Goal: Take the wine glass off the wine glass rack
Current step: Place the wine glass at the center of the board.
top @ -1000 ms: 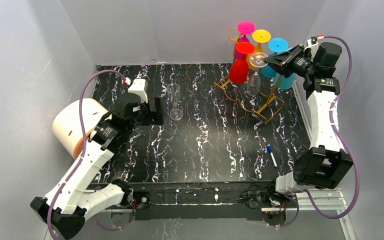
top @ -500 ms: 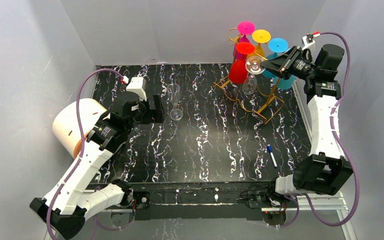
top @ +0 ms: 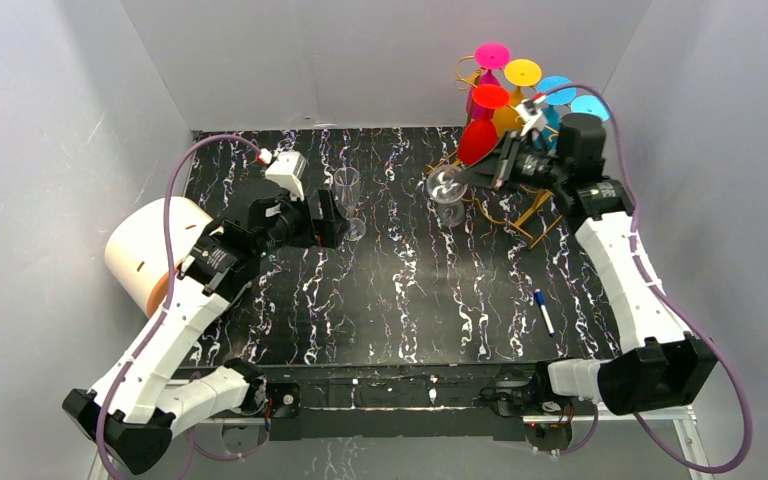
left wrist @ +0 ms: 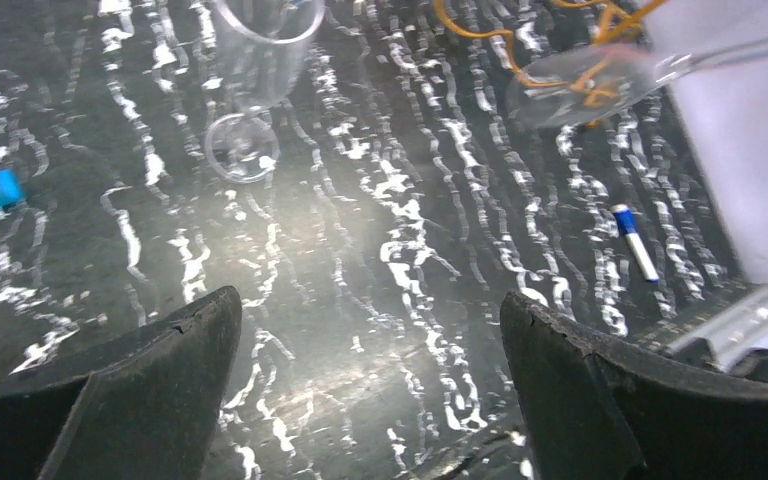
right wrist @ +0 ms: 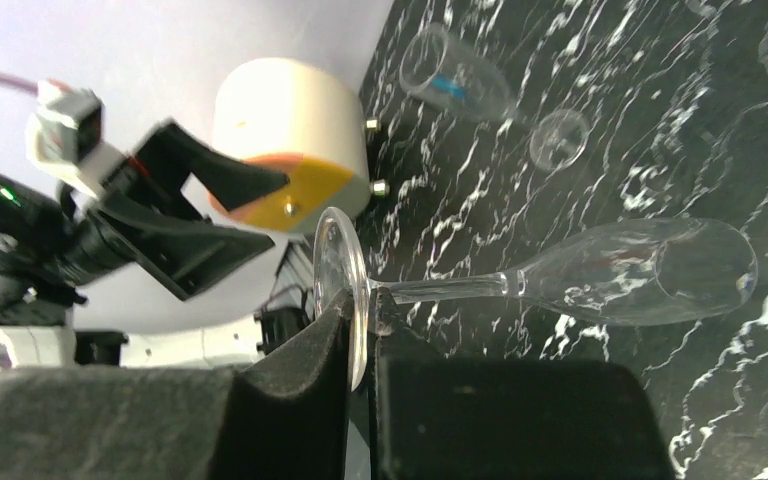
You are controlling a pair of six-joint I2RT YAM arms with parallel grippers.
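1. While my right gripper pinches the clear wine glass by its foot, jaws nearly shut, the glass hangs over the table, beside the wine glass rack and clear of it.
2. My left gripper gapes wide, empty, near a flute.
3. Removal looks done to me; only setting it down may remain.
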